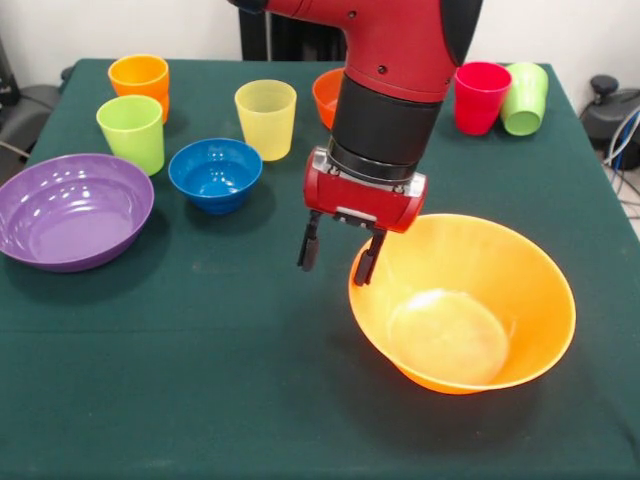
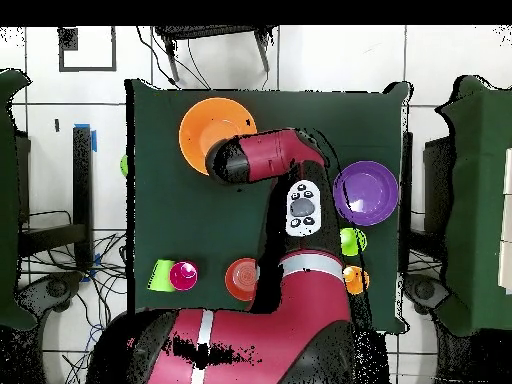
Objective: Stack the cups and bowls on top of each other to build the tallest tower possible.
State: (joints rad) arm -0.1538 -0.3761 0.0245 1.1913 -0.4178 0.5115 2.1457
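Red arm [image 1: 400, 40] w/ black wrist band; red end effector [image 1: 340, 255], black fingers [image 1: 309, 245].

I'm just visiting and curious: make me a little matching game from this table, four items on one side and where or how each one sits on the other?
Things:
1. purple bowl
2. green cup
3. gripper
4. blue bowl

States (front view):
A. lying on its side beside the red cup
B. open, at the rim of the large orange bowl
C. upright at the table's left edge
D. upright, just right of the lime cup

Pairs: 1-C, 2-A, 3-B, 4-D
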